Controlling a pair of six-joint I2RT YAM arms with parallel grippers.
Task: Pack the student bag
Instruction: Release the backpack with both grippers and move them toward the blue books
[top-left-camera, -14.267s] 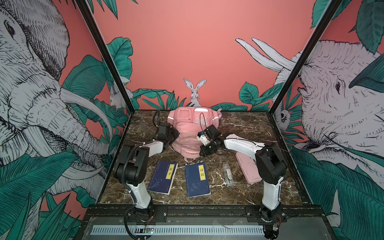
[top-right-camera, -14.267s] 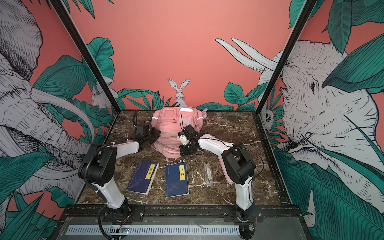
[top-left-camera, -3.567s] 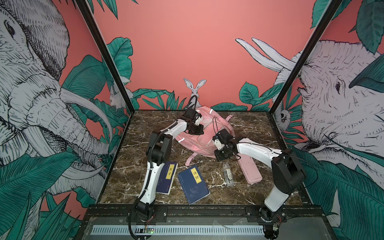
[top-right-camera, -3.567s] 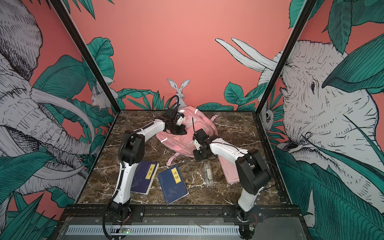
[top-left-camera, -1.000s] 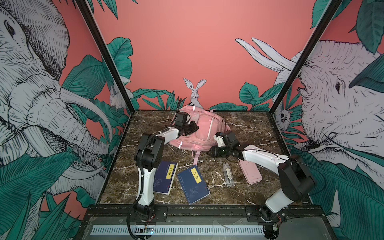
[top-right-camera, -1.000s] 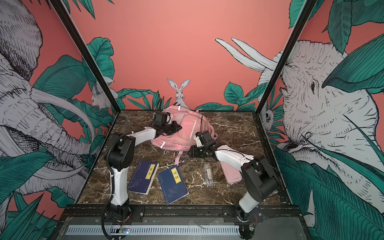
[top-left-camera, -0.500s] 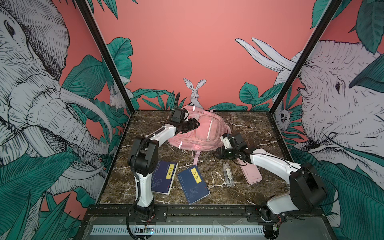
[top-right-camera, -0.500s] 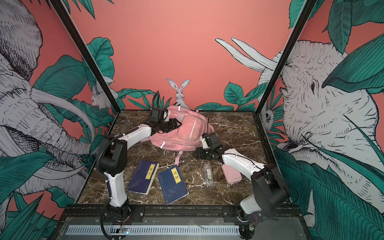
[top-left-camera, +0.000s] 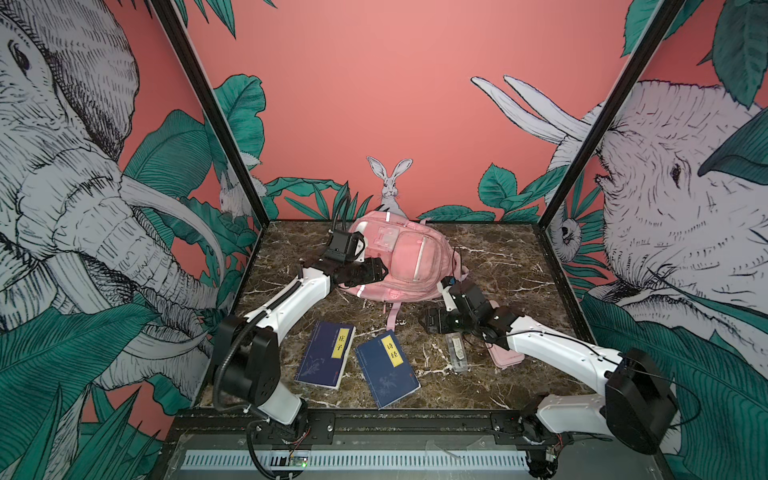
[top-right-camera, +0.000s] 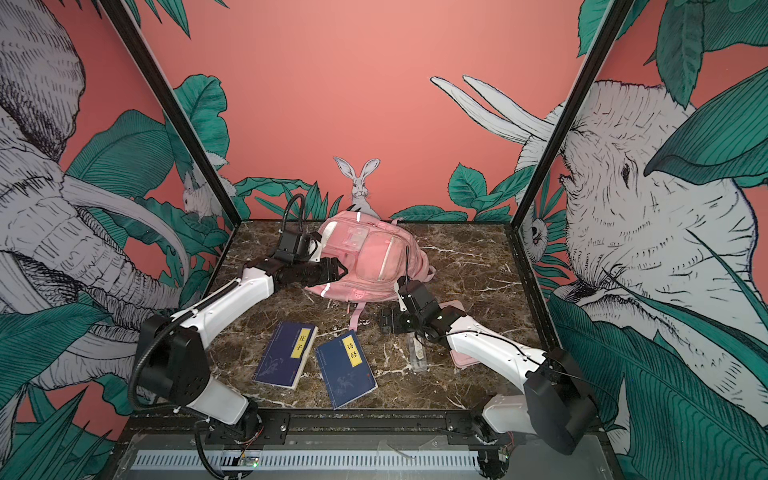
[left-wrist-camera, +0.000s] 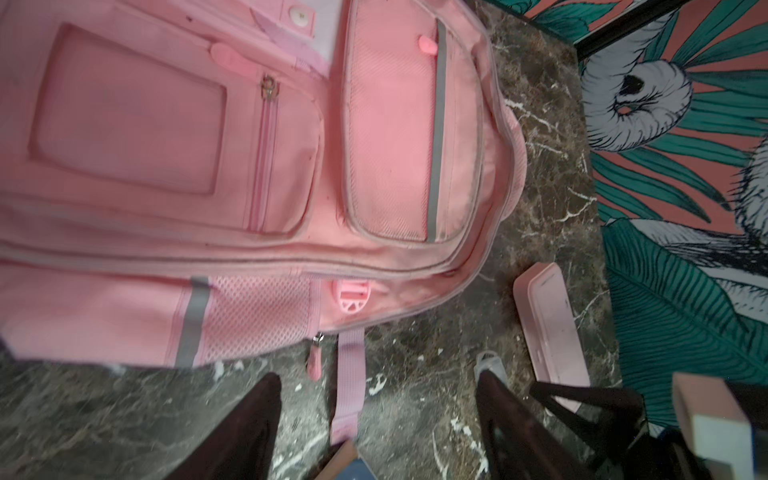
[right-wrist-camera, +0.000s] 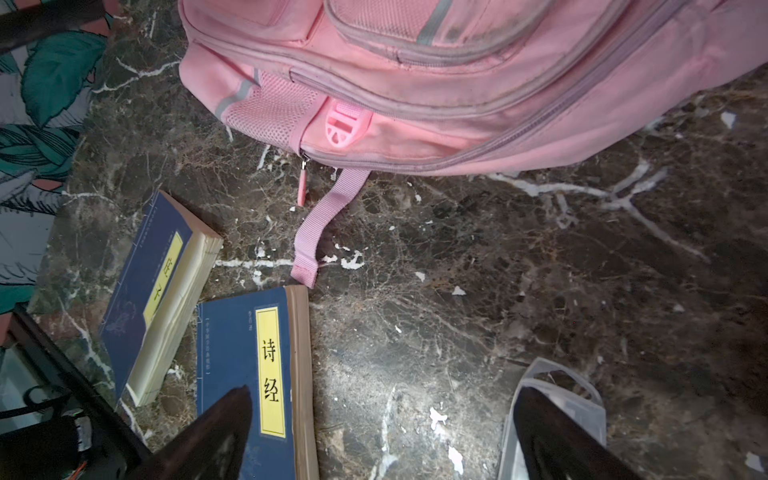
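Student bag (top-left-camera: 409, 257) lies zipped, contents unseen; left tool (left-wrist-camera: 378, 378) and right tool (right-wrist-camera: 384, 390) spread wide, empty

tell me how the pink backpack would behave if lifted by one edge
The student bag would probably sag and fold, since its soft fabric looks slumped and creased. Its loose strap, trailing on the marble, would likely dangle and drag.

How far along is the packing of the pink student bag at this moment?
Done: only the student bag laid front-up; its zips look closed. In hand: nothing; left end effector and right end effector are open, empty. Left: two blue books, clear case and pink pencil case lie outside.
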